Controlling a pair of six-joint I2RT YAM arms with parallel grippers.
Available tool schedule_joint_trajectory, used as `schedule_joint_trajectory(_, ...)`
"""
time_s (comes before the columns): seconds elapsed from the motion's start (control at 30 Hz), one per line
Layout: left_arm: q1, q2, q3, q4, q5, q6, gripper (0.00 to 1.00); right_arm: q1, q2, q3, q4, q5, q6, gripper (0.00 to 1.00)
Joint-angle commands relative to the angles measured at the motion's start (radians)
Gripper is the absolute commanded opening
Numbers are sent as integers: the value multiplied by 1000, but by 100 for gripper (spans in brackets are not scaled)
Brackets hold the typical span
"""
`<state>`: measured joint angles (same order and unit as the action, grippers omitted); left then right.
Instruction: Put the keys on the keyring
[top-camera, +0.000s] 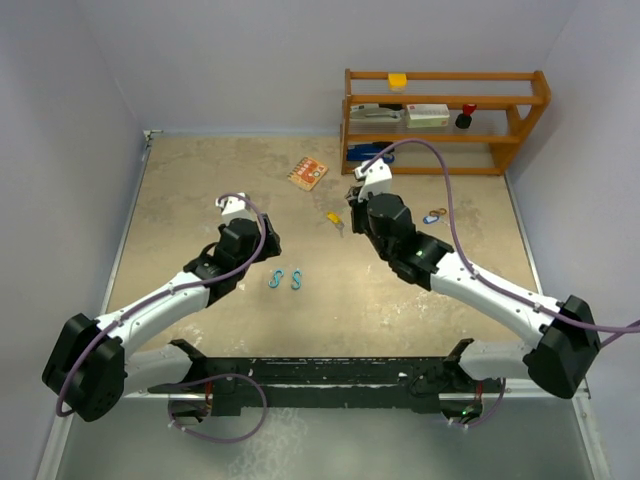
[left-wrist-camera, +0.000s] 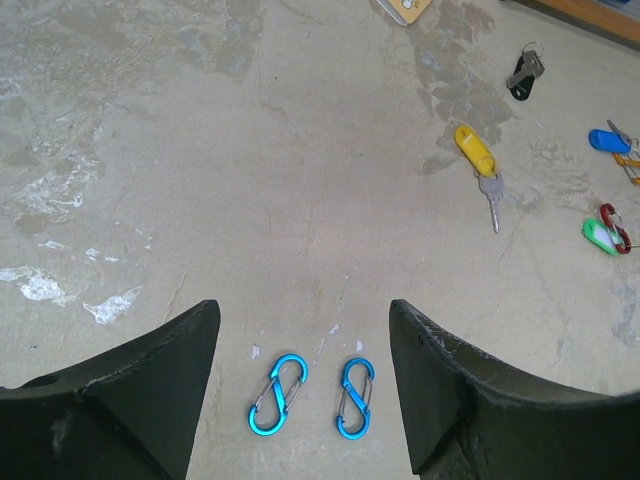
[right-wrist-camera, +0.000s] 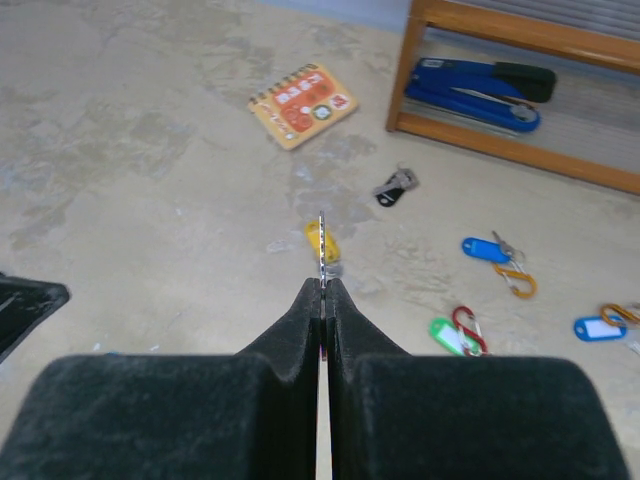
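My right gripper (right-wrist-camera: 322, 286) is shut on a thin silver metal ring (right-wrist-camera: 321, 240), seen edge-on, that sticks out past the fingertips; it looks like the keyring. It is held above the table, in line with the yellow-tagged key (right-wrist-camera: 325, 250) lying beyond it. A black-tagged key (right-wrist-camera: 395, 187), a blue-tagged key (right-wrist-camera: 483, 248), a green-tagged key (right-wrist-camera: 445, 335) and another blue-tagged key (right-wrist-camera: 598, 327) lie to the right. My left gripper (left-wrist-camera: 300, 310) is open and empty, above two blue S-shaped clips (left-wrist-camera: 278, 396) (left-wrist-camera: 355, 398). The yellow key (top-camera: 334, 218) lies just left of the right gripper (top-camera: 353, 196).
A wooden shelf (top-camera: 445, 120) with a blue stapler (right-wrist-camera: 478, 88) stands at the back right. A small orange spiral notebook (top-camera: 307, 173) lies at the back centre. A red clip (right-wrist-camera: 468, 328) and an orange clip (right-wrist-camera: 517, 282) lie among the keys.
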<state>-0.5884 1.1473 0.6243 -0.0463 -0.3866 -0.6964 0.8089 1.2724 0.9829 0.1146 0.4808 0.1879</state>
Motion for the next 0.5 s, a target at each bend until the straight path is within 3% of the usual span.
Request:
schedule_joint_trajectory(0.0, 9, 3, 8, 55, 15, -9, 66, -43, -45, -23, -31, 108, 21, 0)
schedule_joint_trajectory(0.47, 9, 35, -3, 81, 37, -10, 66, -392, 16, -124, -137, 61, 240, 0)
